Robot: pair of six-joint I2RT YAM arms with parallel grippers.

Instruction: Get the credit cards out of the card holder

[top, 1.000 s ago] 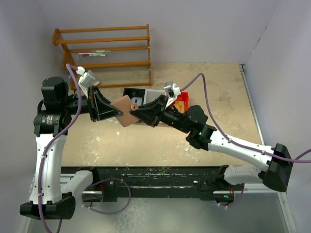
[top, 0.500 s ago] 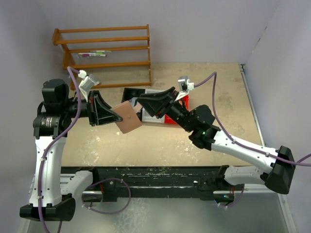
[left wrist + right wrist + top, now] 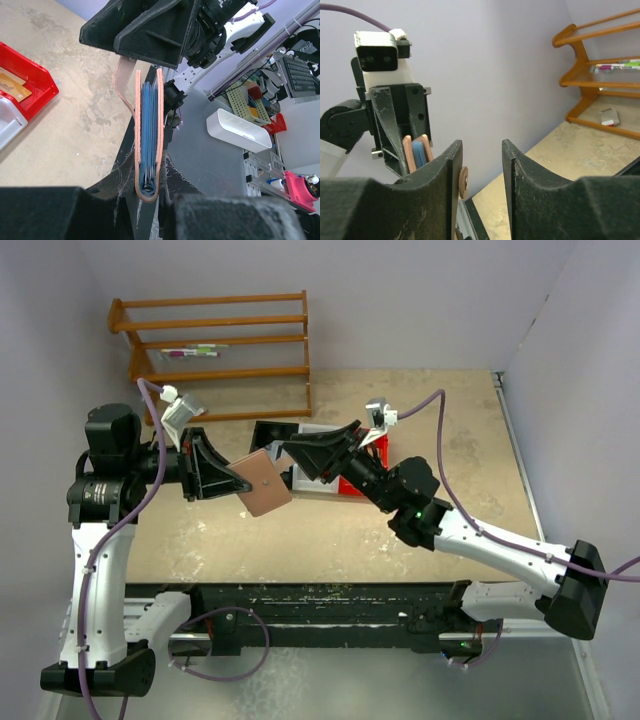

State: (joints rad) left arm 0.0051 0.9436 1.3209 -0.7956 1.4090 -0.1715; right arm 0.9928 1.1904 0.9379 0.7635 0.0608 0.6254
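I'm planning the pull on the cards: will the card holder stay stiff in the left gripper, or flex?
Probably fairly stiff: the card holder shows straight, nearly parallel covers though the left gripper pinches only its folded end. The free edges may splay under a tug, since nothing clamps them. Its strap tab curves loosely, so that part looks floppy.

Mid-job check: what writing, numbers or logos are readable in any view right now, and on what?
No text can be read in any view.
Gold card in the red bin: faint print, too blurred to read.
Pens on the wooden shelf: coloured labels, too small to read.
Keyboard in the background: key marks too small to read.
Wallet: no print showing.
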